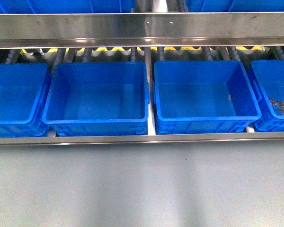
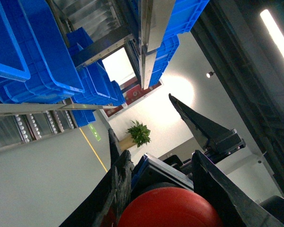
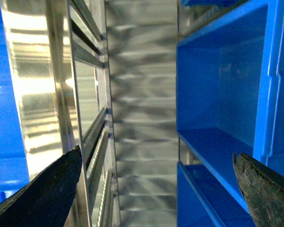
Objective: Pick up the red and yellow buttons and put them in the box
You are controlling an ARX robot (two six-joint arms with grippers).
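We show the blue boxes [image 1: 99, 101] as moulded plastic, smooth and moderately glossy, with soft highlights along the rims; the rail [image 1: 142, 29] above them as brushed metal, bright and reflective; the counter [image 1: 142, 184] as a smooth grey surface, matt with only a faint sheen; the small pieces [image 1: 280, 105] in the far-right box as dull grey metal; the red button [image 2: 170, 208] as smooth, glossy plastic; the left claw [image 2: 142, 118] as matt black; the right claw [image 3: 156, 152] as dark, its fingers [image 3: 262, 189] visibly grainy and rough.
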